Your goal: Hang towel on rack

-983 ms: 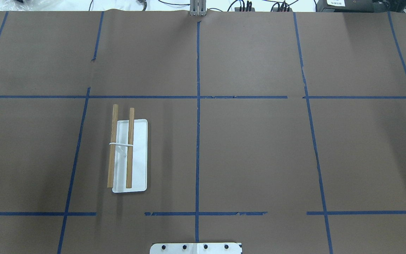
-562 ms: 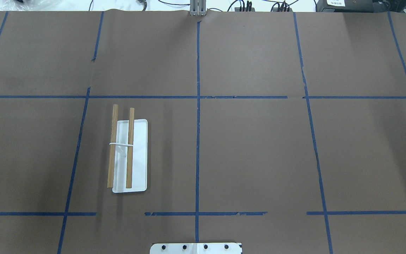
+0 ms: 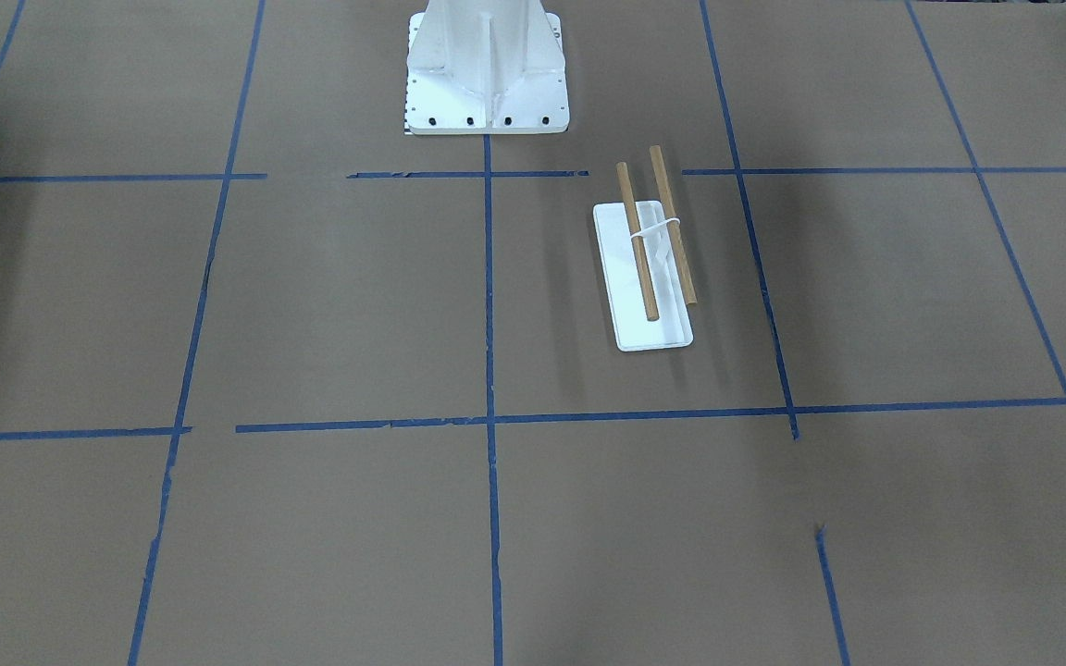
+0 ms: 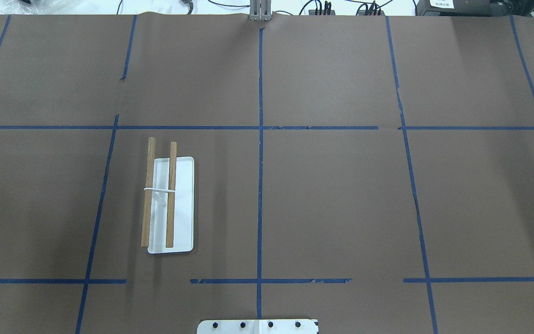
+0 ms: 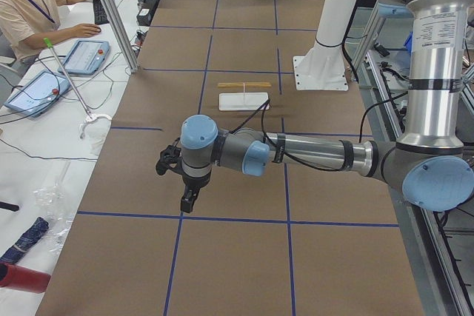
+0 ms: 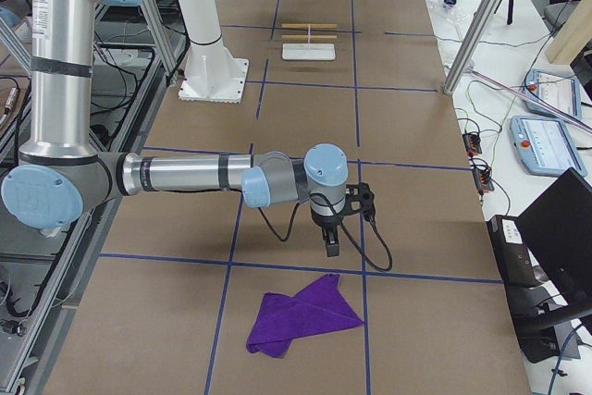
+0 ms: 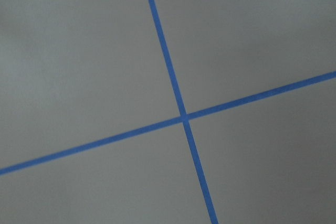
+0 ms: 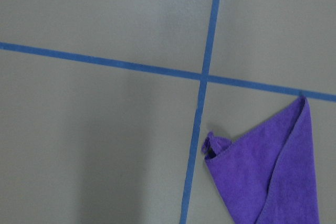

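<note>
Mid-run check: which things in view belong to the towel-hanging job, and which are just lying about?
Job: deep-purple fuzzy cloth towel, lying loose on the table; small rack, white flat base with two brown wooden dowels.
Lying about: large white bolted metal pedestal; blue-edged control tablet on the side bench.

robotics lab — tape-gridded table (image 4: 341,199), operator (image 5: 26,5) at teach pendants (image 5: 83,55)
</note>
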`<state>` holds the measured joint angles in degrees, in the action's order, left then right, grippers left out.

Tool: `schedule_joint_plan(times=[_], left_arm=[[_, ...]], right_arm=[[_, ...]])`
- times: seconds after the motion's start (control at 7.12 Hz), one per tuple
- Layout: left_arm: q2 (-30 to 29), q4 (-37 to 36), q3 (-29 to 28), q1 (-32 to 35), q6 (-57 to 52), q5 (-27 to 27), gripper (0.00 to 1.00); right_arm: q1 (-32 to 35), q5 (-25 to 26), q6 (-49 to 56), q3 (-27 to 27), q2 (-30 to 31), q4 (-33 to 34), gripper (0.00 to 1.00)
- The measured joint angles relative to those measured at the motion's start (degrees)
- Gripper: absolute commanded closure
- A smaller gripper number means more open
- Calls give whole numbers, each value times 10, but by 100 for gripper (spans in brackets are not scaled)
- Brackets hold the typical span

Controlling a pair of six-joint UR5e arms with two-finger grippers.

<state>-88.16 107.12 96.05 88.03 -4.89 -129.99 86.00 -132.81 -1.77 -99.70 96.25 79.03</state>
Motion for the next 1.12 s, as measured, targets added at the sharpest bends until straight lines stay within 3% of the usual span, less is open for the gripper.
schedule_joint_plan(times=[0.28,0.7,1.12], left_arm=[[-8,138,-22,-1,44,-1,0],[5,366,-81,-1,114,-2,0],[16,430,-99,-2,121,-4,0]], right_arm=[[0,1,0,5,3,-51,0],[-18,7,46,63,12,-126,0],[-76,88,79,133,11,-187,0]])
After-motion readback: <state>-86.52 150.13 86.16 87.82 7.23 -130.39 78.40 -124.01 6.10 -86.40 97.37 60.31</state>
